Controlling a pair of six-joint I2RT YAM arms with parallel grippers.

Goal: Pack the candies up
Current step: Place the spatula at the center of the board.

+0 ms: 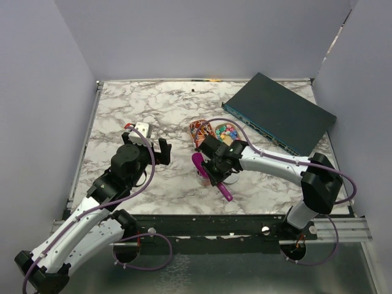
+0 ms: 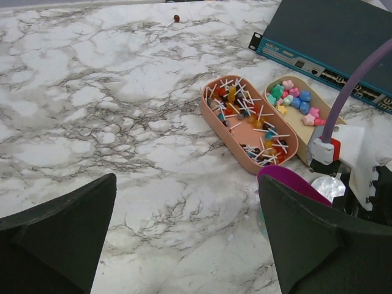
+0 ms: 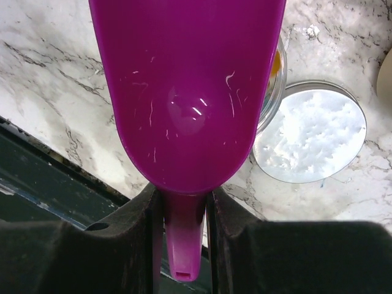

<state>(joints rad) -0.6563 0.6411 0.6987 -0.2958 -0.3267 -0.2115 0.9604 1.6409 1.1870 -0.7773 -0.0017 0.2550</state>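
White marble-patterned bench [image 2: 92, 92]: small pastel candies [image 2: 294, 99] lie in a tan oval tray [image 2: 303, 138] at centre-far; right fingers [image 3: 131, 245] clamp a magenta plastic scoop [image 3: 187, 92] handle; left fingers [image 2: 61, 239] spread wide, empty.

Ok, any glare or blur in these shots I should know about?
Right wrist: small glints on the scoop, and the silvery disc is washed out white. Left wrist: the near pincer fingers are dark and soft, the candies sharp. Top view: even light, no harsh shadows.
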